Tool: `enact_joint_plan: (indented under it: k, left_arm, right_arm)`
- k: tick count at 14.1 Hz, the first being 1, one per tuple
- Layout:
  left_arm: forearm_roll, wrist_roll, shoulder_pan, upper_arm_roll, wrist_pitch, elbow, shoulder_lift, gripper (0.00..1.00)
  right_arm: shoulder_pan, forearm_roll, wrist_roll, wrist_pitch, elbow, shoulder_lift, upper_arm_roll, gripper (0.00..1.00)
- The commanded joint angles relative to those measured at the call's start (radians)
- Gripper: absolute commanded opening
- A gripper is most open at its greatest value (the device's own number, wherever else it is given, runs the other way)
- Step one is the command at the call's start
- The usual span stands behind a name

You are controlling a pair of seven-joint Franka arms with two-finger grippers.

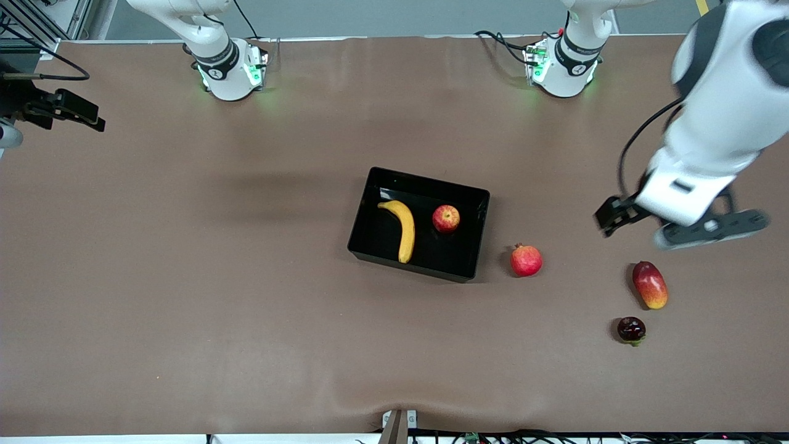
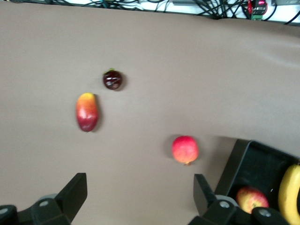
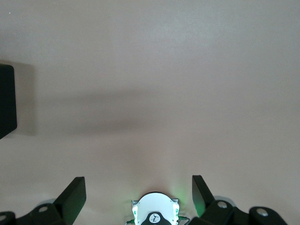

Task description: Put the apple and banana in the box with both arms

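Observation:
The black box (image 1: 425, 182) sits mid-table. The yellow banana (image 1: 404, 229) and the red apple (image 1: 445, 218) lie side by side inside it, the apple toward the left arm's end. My left gripper (image 1: 678, 225) hangs open and empty over bare table toward the left arm's end. Its wrist view shows the open gripper (image 2: 139, 187), with the box corner (image 2: 234, 164), apple (image 2: 252, 199) and banana (image 2: 290, 192) off to one side. My right gripper (image 1: 58, 110) waits raised at the right arm's end; in its wrist view the gripper (image 3: 138, 185) is open and empty, with a box corner (image 3: 7, 101) at the edge.
A pomegranate (image 1: 526, 260) lies beside the box toward the left arm's end. A red-yellow mango (image 1: 650, 284) and a dark round fruit (image 1: 631, 329) lie nearer the front camera, below the left gripper. The arm bases (image 1: 231, 71) (image 1: 564, 68) stand at the table's back edge.

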Motion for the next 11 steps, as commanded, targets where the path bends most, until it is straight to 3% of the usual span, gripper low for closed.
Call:
enact_joint_plan:
  k: [1,3,6,11]
  left_arm:
    - [-0.066,0.150,0.090,-0.006,-0.052,-0.047,-0.099,1.00]
    - [-0.096,0.238,0.109,0.006,-0.095,-0.053,-0.148,1.00]
    - [-0.182,0.281,0.081,0.103,-0.164,-0.076,-0.205,1.00]
    - [-0.196,0.312,-0.058,0.282,-0.163,-0.277,-0.376,1.00]
  right_arm:
    - [-0.006,-0.013,0.000,-0.009,0.001,-0.003,0.006,1.00]
    - [-0.006,-0.013,0.000,-0.011,0.001,-0.004,0.006,1.00]
    - [-0.006,-0.013,0.000,-0.018,0.001,-0.006,0.006,1.00]
    - [-0.004,-0.008,0.000,-0.015,0.006,-0.004,0.008,1.00]
